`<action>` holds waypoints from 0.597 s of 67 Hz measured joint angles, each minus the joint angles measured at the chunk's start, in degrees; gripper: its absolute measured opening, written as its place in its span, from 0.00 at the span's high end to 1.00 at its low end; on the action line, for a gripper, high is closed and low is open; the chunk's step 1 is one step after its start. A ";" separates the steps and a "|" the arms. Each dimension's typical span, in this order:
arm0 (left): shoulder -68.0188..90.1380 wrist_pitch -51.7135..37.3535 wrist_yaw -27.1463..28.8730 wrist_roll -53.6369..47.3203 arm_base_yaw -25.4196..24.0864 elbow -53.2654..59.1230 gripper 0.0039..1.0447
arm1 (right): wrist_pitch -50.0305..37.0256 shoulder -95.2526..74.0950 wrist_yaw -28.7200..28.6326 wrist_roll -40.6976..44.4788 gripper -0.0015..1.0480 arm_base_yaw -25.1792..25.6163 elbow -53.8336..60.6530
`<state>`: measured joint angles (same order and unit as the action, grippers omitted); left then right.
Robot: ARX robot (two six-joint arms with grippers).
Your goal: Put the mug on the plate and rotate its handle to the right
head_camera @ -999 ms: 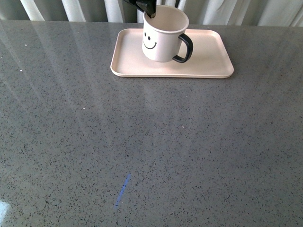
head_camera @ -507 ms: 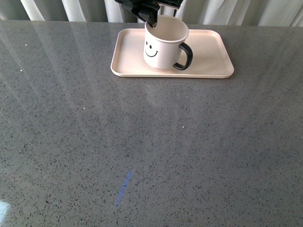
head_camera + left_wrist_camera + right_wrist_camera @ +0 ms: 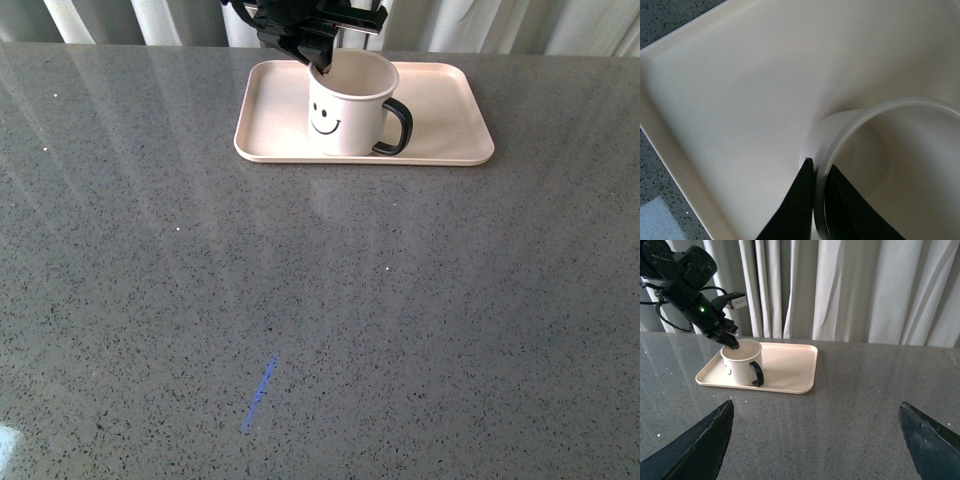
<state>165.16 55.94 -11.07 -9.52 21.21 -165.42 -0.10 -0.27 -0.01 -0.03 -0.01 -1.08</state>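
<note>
Filling most of the front view, the grey speckled tabletop (image 3: 320, 300) runs back to pale curtains (image 3: 840, 285) beyond its far edge. The plate (image 3: 450, 110) lies flat close to that far edge, about midway along it. On the plate's left half the mug (image 3: 350, 115) stands upright, close to the plate's near rim. The left claw (image 3: 322, 62) comes down from above and pinches the mug's rim on the far-left side. The left wrist view shows one dark finger (image 3: 800, 205) outside the wall and the other inside, pressed on the rim. The right claw (image 3: 815, 407) is spread wide over bare tabletop, well apart from the plate. The handle (image 3: 397, 128) points toward the tabletop's right edge, and the smiley face (image 3: 325, 124) looks toward the near edge. A thin blue streak (image 3: 259, 398) marks the tabletop near its near edge.
</note>
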 joint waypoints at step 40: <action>-0.63 -3.48 -3.78 4.11 -2.03 0.00 0.05 | 0.00 0.00 0.00 0.00 0.09 0.00 0.00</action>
<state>164.53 52.47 -14.85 -5.41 19.18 -165.42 -0.10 -0.27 -0.01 -0.03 -0.01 -1.08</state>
